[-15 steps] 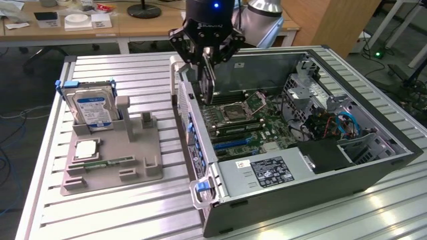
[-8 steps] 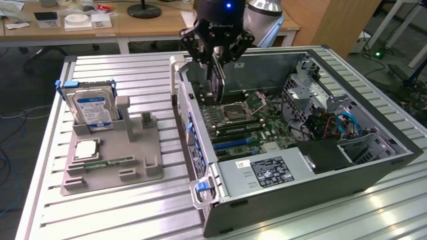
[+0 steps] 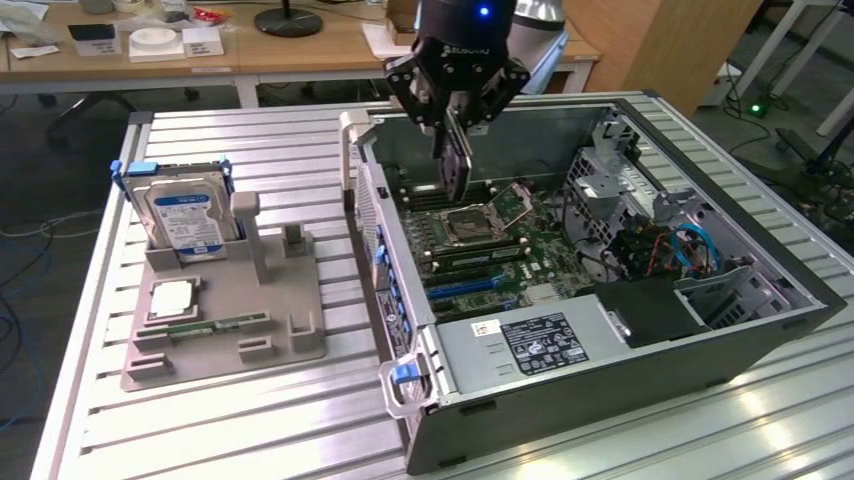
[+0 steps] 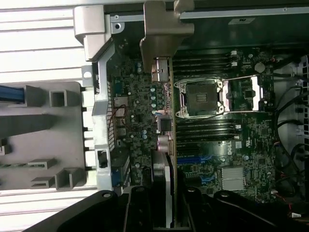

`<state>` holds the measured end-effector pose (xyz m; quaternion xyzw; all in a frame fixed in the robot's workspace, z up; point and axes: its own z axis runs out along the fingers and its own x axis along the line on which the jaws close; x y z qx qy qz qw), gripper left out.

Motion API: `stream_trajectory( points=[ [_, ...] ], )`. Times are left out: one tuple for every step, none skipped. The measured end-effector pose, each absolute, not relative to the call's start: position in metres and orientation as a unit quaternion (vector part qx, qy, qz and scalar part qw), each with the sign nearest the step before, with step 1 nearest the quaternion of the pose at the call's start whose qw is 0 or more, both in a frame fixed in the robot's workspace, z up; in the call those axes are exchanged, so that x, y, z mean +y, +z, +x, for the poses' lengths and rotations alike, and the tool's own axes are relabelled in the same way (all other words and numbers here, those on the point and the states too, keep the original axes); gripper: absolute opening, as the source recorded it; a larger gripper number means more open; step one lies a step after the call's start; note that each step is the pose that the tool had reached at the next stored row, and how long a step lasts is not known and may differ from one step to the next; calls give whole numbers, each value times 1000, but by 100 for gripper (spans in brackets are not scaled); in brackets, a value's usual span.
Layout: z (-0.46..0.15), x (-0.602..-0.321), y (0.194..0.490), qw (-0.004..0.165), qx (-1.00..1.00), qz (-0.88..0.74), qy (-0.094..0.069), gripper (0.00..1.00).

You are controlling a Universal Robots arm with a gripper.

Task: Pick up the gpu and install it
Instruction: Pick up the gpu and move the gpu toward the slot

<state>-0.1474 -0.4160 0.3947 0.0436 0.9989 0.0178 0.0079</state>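
Counter [image 3: 200, 430]: slatted metal, carrying the open computer case [image 3: 601, 400] with its motherboard [image 3: 534, 250] exposed.

Step, as judged: pick-up done, install under way. The gpu [image 3: 458, 165] hangs on edge over the motherboard, not yet seated. Seating calls for its lower edge square over a slot, with the bracket toward the case wall.

Arm [image 3: 467, 15] comes down from above. Hand [image 3: 457, 118] points straight down, fingers pinching the gpu's upper part.

You've got the hard drive [image 3: 184, 218] standing upright in the grey holder [image 3: 200, 367], memory stick [image 3: 200, 328] set on its long edge in it.
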Motion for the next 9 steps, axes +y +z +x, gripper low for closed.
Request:
stream_trajectory(
  points=[
    [-145,-416,395,8,999,44,18,28],
    [-142,-416,395,8,999,44,18,28],
    [-140,-416,395,8,999,44,18,28],
    [-137,-416,395,8,999,44,18,28],
    [-134,-416,395,8,999,44,18,28],
    [-131,-416,395,8,999,44,18,28],
    [-127,-416,395,8,999,44,18,28],
    [-124,-416,395,8,999,44,18,28],
    [-120,-416,395,8,999,44,18,28]
  ],
)
